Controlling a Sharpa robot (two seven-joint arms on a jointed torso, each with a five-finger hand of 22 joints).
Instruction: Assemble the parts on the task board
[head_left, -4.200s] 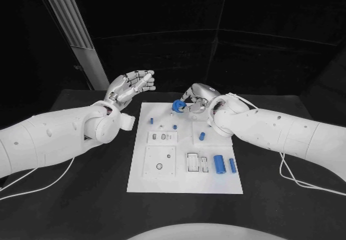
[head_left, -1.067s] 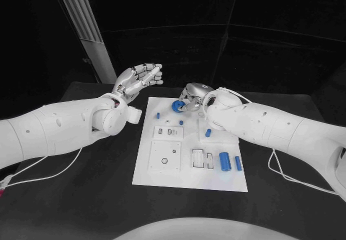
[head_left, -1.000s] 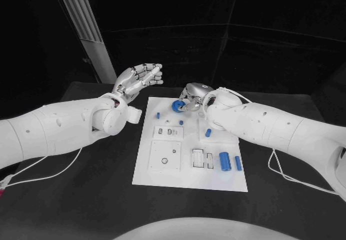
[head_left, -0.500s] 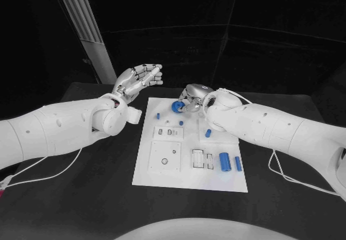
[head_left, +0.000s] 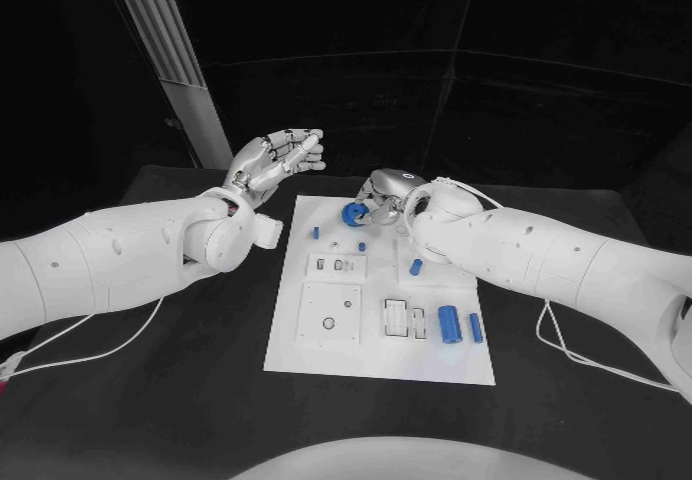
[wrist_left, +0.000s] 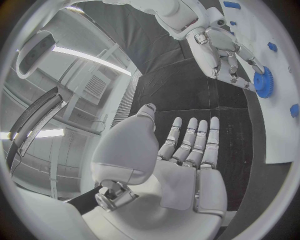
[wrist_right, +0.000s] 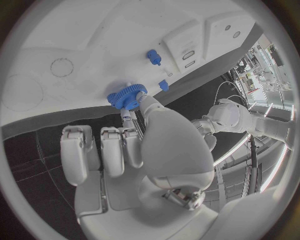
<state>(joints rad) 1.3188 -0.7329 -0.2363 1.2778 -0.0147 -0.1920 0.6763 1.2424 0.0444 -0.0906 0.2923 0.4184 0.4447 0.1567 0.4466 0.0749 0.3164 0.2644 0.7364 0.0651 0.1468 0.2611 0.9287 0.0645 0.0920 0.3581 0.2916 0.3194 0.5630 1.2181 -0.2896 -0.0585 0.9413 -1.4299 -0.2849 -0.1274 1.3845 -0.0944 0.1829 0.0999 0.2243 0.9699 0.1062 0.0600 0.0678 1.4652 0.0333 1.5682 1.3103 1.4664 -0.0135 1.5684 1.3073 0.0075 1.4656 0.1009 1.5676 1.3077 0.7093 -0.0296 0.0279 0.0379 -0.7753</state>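
Note:
The white task board (head_left: 329, 360) lies in the middle of the black table. My right hand (head_left: 389, 195) pinches a blue gear (head_left: 353, 212) at its fingertips, low over the board's far end. I cannot tell whether the gear touches the board. In the right wrist view the gear (wrist_right: 127, 96) sits between the thumb and fingers, close to the board (wrist_right: 94, 30). My left hand (head_left: 278, 158) is raised off the board's far left corner, fingers spread and empty. The left wrist view shows that open palm (wrist_left: 187, 170) and the right hand (wrist_left: 222, 47) with the gear (wrist_left: 264, 81).
Small blue pegs (head_left: 316, 231) (head_left: 362, 245) (head_left: 415, 266) stand on the board's far half. Two blue cylinders (head_left: 451, 324) (head_left: 476, 327) lie near its right edge. Recessed blocks (head_left: 330, 312) occupy the board's middle. A white pillar (head_left: 185, 80) rises behind the left hand.
Over the last second the right hand has dipped very slightly with the gear. The left hand has stayed still. Since the oldest frame the camera has shifted.

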